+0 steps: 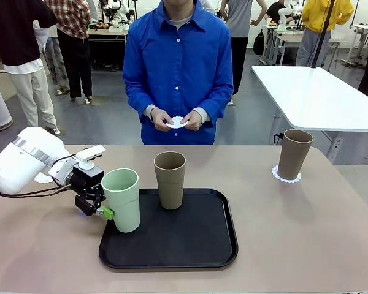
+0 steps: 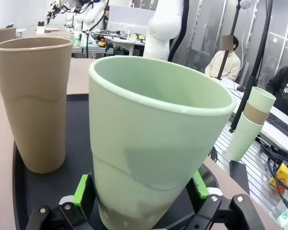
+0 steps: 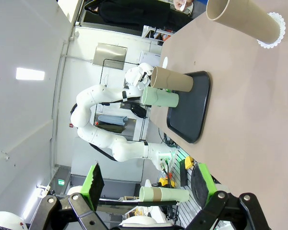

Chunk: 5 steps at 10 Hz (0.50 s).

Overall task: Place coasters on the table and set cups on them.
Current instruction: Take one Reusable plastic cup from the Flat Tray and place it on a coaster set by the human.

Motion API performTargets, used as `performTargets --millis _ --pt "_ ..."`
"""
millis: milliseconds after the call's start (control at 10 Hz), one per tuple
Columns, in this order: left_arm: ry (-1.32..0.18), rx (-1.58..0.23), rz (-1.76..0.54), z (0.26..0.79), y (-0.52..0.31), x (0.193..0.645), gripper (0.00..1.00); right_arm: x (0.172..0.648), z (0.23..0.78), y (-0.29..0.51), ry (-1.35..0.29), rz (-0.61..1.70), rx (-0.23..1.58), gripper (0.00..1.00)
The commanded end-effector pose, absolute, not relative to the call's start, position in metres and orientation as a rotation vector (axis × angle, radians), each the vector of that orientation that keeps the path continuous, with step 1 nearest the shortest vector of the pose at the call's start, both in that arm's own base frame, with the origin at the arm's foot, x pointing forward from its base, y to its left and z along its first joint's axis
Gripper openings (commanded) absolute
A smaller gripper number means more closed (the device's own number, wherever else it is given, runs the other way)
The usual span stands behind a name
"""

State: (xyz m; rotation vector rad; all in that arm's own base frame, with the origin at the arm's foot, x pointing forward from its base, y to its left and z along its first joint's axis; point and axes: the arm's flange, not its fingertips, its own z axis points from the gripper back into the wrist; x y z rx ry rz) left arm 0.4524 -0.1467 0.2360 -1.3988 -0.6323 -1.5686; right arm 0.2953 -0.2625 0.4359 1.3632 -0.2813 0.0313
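Note:
My left gripper is shut on the lower part of the mint green cup, which stands at the left edge of the black tray. In the left wrist view its green pads sit on both sides of that cup. A brown cup stands on the tray behind it. At the right of the table another brown cup stands on a coaster. The person holds a coaster in both hands. A further coaster peeks out behind my left arm. My right gripper is open and holds nothing.
A white table stands beyond the far right corner. The person in a blue shirt stands at the far edge, middle. Spare stacked cups stand off the table beside the robot base. Bare tabletop lies right of the tray.

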Motion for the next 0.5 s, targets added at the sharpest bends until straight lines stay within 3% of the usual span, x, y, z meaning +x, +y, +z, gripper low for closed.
performTargets --millis 0,400 --pt "-0.618 -1.427 -1.619 0.2378 -0.1502 0.4537 1.0 0.2932 0.4363 -0.2621 -0.271 0.026 1.369 1.0" --pt "-0.633 -1.461 -1.692 0.2368 -0.1506 0.4524 1.0 0.2932 0.4363 -0.2621 -0.271 0.026 1.369 1.0"
